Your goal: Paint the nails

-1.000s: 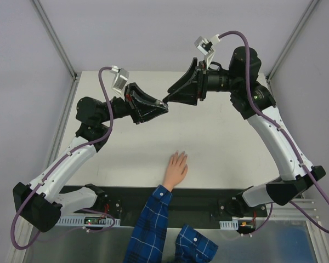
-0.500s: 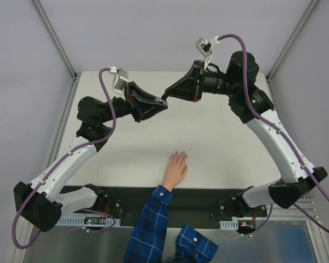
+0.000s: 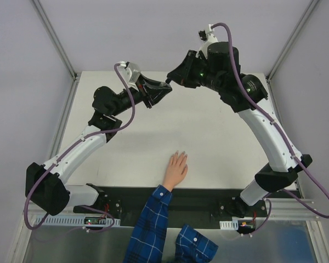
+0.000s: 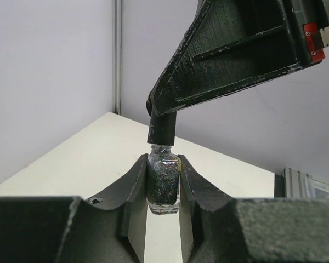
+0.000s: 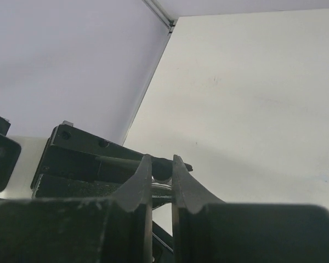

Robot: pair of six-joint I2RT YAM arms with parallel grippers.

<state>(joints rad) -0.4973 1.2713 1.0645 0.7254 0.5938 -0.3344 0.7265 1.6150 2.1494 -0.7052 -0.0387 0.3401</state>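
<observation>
From above, your target sits low in the frame. One hand lies flat and palm down on the table, close to its near edge, with a blue plaid sleeve running back toward you. The fingers lie close together and point away from the arm bases. The nails are at the fingertips, but they are too small here to count or to judge their colour. They look pale and bare, as far as this view allows.

You have a wide stretch of bare white tabletop between the fingertips and the far edge. Metal rails border the table on the left and right. Both arms reach up and inward, and the left gripper and right gripper meet tip to tip near the far edge, well apart from the hand. That makes two arms, two grippers and one hand.

In the left wrist view, the left gripper's fingers are clamped on the sides of one small glass bottle. It is full of dark, glittery polish and is held upright above the table. The right gripper comes down from the upper right and pinches the bottle's one black cap, which sits on the neck. The table's corner and the wall post show behind it.

In the right wrist view, your own two fingers stand narrow, nipping the dark cap between their tips. The black body of the left gripper is just behind on the left. Plain white table fills the right side, up to the far corner rail.
</observation>
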